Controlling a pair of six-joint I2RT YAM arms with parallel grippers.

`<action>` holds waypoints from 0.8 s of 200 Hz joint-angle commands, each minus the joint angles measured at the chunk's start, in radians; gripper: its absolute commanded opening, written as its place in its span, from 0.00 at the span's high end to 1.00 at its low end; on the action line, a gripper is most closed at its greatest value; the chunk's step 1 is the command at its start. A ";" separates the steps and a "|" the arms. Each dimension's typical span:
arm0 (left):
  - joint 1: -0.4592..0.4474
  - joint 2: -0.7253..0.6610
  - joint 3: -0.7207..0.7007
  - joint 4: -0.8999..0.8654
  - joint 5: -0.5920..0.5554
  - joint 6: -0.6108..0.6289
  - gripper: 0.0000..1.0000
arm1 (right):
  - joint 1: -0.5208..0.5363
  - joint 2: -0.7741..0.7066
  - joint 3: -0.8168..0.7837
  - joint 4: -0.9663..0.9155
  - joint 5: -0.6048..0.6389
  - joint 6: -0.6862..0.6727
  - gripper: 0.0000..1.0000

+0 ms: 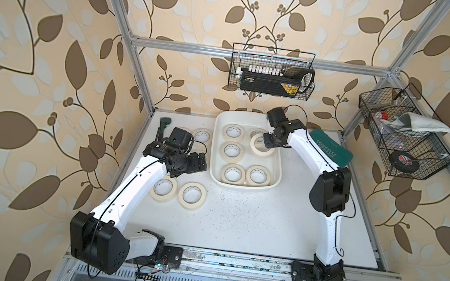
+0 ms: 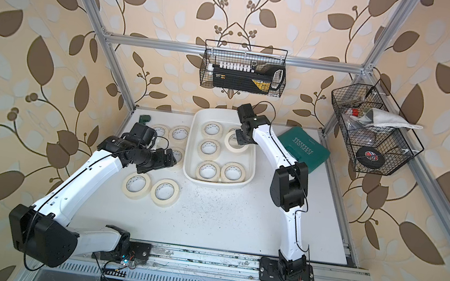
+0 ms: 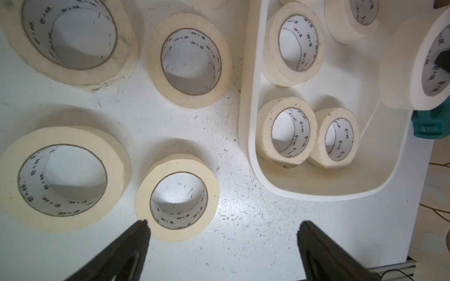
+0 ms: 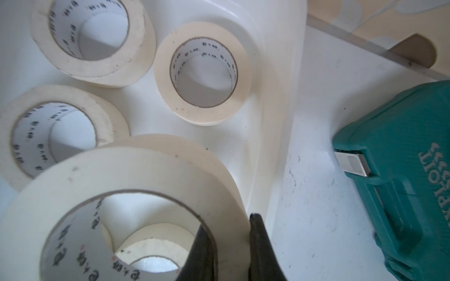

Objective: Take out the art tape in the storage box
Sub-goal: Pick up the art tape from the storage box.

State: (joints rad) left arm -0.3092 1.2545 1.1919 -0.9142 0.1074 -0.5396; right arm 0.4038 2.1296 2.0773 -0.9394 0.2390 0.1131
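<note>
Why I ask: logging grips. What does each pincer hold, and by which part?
Right pincer: cream masking-tape roll, pinched across its wall from core to outer face. Left pincer: nothing.

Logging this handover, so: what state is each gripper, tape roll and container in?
Right gripper: shut on a cream masking-tape roll, raised.
Left gripper: open, empty.
White plastic storage box: five rolls lying flat inside.
Rolls on table: lying flat.
Teal plastic tool case: closed.
</note>
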 commanded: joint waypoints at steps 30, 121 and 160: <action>-0.090 0.042 0.139 -0.010 -0.032 0.017 0.02 | 0.035 -0.162 -0.156 0.050 0.020 0.055 1.00; -0.276 0.250 0.325 0.027 -0.070 -0.018 0.02 | 0.158 -0.267 -0.289 0.031 -0.002 0.139 1.00; -0.300 0.337 0.364 0.057 -0.052 -0.045 0.03 | 0.191 -0.275 -0.301 0.024 -0.020 0.172 1.00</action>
State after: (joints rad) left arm -0.5980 1.5578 1.5032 -0.8864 0.0471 -0.5606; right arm 0.5770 1.8969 1.7905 -0.9234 0.2348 0.2409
